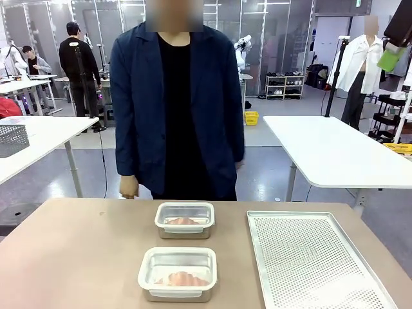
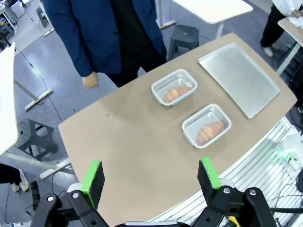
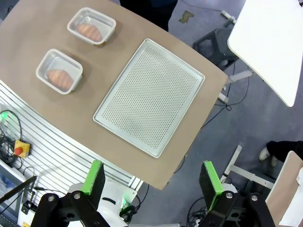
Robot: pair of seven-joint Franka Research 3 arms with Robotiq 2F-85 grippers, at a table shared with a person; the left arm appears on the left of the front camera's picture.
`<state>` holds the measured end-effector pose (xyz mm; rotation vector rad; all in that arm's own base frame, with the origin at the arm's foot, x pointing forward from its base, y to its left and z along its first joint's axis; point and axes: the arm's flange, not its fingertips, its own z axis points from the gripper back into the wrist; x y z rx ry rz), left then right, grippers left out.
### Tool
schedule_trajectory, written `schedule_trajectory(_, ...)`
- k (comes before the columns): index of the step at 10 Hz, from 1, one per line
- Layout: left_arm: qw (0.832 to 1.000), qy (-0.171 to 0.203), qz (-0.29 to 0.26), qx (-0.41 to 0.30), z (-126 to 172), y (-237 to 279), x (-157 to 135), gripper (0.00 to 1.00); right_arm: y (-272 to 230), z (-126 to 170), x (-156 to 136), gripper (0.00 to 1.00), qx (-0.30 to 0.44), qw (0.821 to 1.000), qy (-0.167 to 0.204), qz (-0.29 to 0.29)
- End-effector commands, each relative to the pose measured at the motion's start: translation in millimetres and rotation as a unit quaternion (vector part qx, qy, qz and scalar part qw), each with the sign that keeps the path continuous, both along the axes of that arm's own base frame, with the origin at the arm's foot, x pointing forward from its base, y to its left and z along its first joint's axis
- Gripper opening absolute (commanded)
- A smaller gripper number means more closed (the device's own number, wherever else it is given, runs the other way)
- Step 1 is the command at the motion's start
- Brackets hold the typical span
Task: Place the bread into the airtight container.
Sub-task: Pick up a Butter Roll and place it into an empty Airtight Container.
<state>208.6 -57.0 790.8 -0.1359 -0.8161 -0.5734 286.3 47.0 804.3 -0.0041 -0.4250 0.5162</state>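
Behind the brown table (image 1: 77, 251) a lab floor is stretching away, with a person (image 1: 177, 103) standing at the far edge. Low in each wrist view, the left gripper (image 2: 150, 177) and right gripper (image 3: 154, 178) are hanging high, jaws wide and holding nothing. Bread (image 1: 182, 279) is already lying in the near container (image 1: 177, 273) at lower centre, and more in the far container (image 1: 185, 220) — neither showing a lid. Right of them the tray (image 1: 309, 257) is sitting bare. Risk: any descent from here is likely nudging a light tub — or meeting the person's hand (image 1: 129, 187).
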Motion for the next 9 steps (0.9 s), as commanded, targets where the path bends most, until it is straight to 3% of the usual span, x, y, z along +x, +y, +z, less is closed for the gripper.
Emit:
schedule_trajectory(1,1.0,-0.001,-0.003,0.003,0.7,0.2,-0.3,1.0,-0.7,0.1,-1.1,1.0,-0.004,1.0,-0.001,0.002)
schedule_trajectory(9,1.0,-0.001,-0.003,0.003,0.7,0.2,-0.3,1.0,-0.7,0.1,-1.1,1.0,-0.004,1.0,-0.001,0.002)
